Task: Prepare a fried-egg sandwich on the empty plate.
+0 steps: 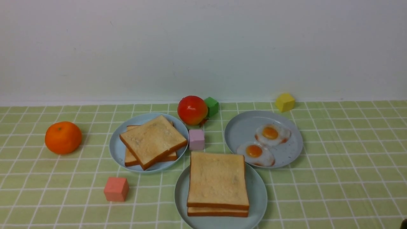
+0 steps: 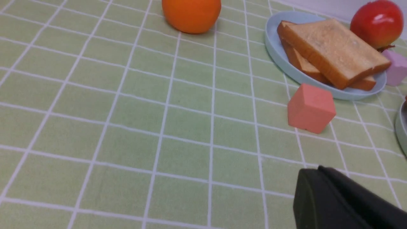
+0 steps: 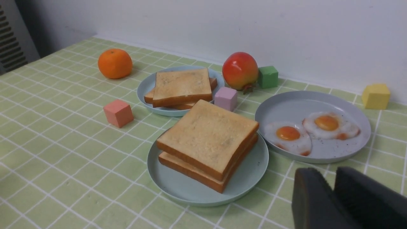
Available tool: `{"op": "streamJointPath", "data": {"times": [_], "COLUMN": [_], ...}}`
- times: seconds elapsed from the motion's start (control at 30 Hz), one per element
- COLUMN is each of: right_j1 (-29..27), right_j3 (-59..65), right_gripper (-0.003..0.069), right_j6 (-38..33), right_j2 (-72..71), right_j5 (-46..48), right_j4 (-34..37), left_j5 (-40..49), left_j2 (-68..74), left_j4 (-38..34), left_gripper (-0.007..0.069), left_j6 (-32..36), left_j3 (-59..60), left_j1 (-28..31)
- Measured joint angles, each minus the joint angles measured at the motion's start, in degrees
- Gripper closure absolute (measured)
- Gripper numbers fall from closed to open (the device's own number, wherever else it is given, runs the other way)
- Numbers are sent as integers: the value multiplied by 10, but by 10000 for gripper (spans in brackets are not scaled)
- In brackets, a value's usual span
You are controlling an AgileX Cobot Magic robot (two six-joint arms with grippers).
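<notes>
The sandwich sits on the mint plate at the bottom middle of the front view. It shows 2 tan toast slices with brown crusts, stacked almost square; any egg between them is hidden, so I cannot tell if one is inside. To finish well, the arms should pull away slowly and not bump the top slice, so the stack does not slide. 2 shiny white eggs with orange yolks lie on the grey-blue plate at the middle right, and 2 more toast slices lie on the plate at the middle left. The right gripper has its jaws a little apart and holds nothing. The left gripper has its jaws pressed together, holding nothing, low over the counter.
</notes>
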Motion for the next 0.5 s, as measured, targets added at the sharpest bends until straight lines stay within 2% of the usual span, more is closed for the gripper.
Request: {"op": "streamJointPath", "data": {"times": [0.5], "right_j1": [0], "right_j3": [0], "right_gripper": [504], "right_j6": [0], "right_j2": [0], "right_j5": [0], "right_j4": [0], "left_j5": [-5], "left_j2": [0], "left_j4": [0], "left_gripper": [636], "left_j6": [0], "left_j3": [1], "left_j1": [0]}}
